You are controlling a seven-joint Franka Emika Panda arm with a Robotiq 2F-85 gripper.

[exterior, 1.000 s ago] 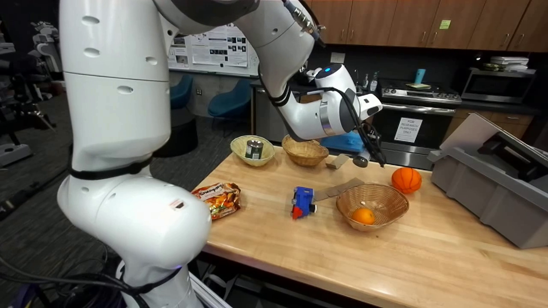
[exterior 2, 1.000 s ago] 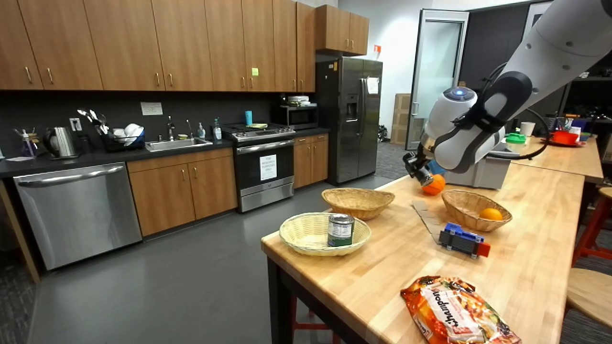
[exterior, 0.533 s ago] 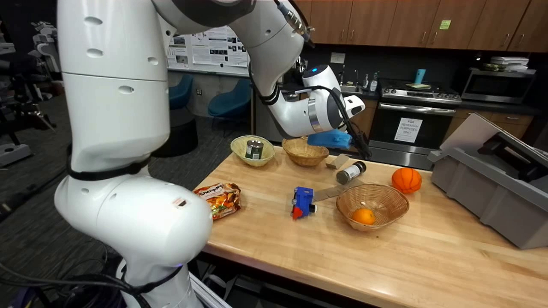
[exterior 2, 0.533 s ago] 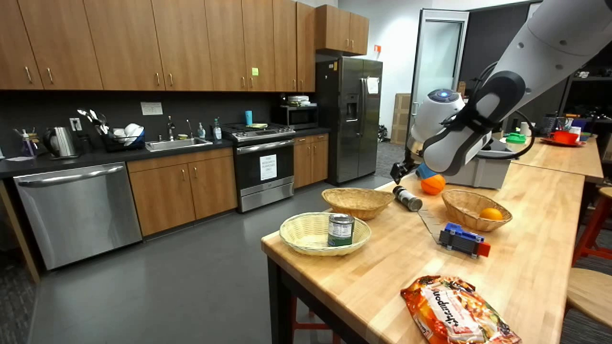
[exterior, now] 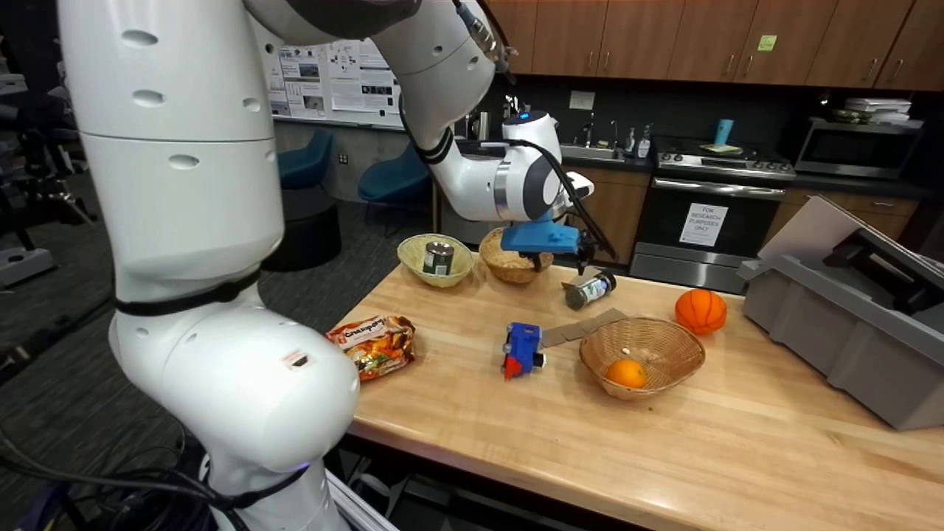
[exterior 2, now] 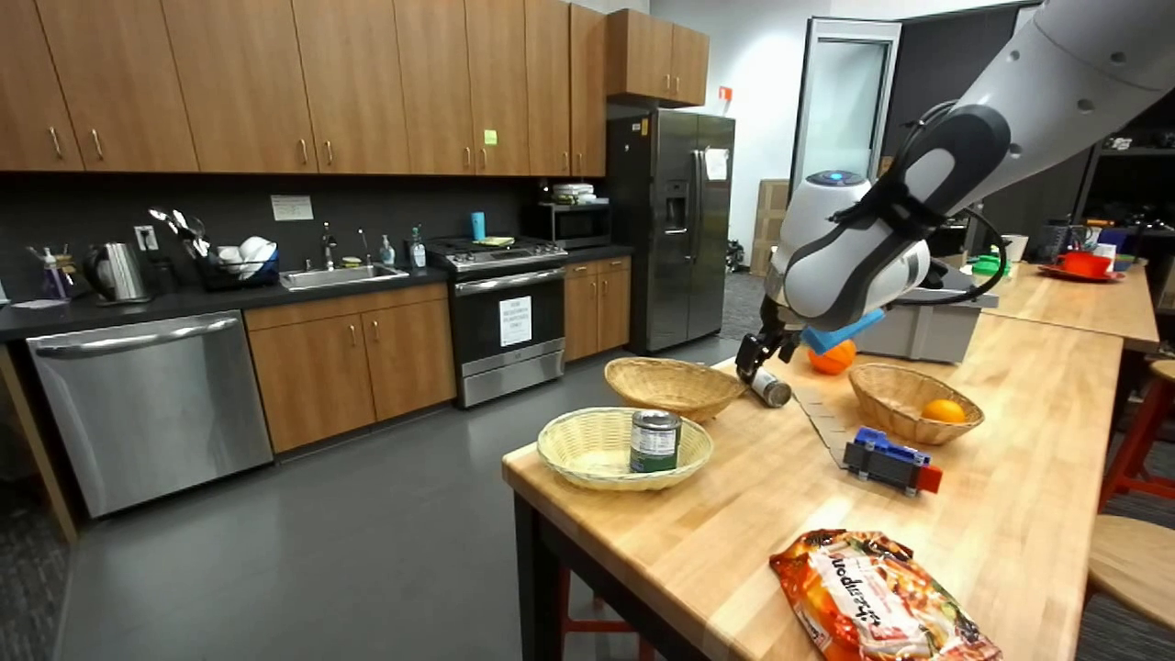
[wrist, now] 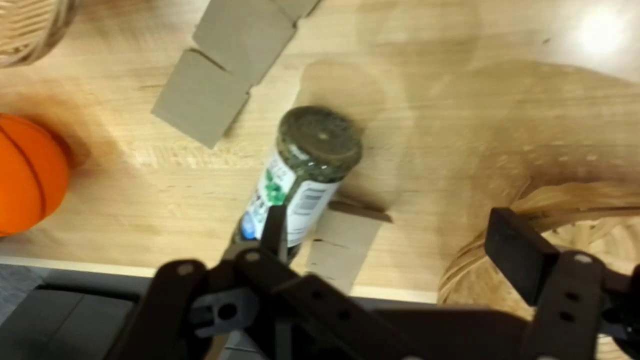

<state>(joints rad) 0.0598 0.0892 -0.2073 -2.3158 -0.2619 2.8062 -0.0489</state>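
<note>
Hanging spread, pinching nothing: gripper (wrist: 392, 237). Jar (wrist: 312, 170) lies on its side on the table (exterior: 501, 435), partly behind the finger (wrist: 274, 227) at left in the wrist view, long axis slanting up-right there; contact unclear. Counts: one jar, three baskets (exterior: 671, 358), one ball (exterior: 700, 310), one can (exterior: 438, 258), one toy (exterior: 523, 348), one orange (exterior: 627, 372), one bin (exterior: 833, 339), one food pack (exterior: 377, 345).

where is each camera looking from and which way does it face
An exterior view sits beside the arm, facing across the table toward the oven; most of the arm shows at left.
An exterior view sits off the table's end, beyond the noodle pack, facing along the table toward the fridge; the forearm shows at upper right.
The wrist view sits above the gripper, facing down at the table and jar; its two fingers show, spread open.
Both exterior views share the noodle pack, blue toy and can.
</note>
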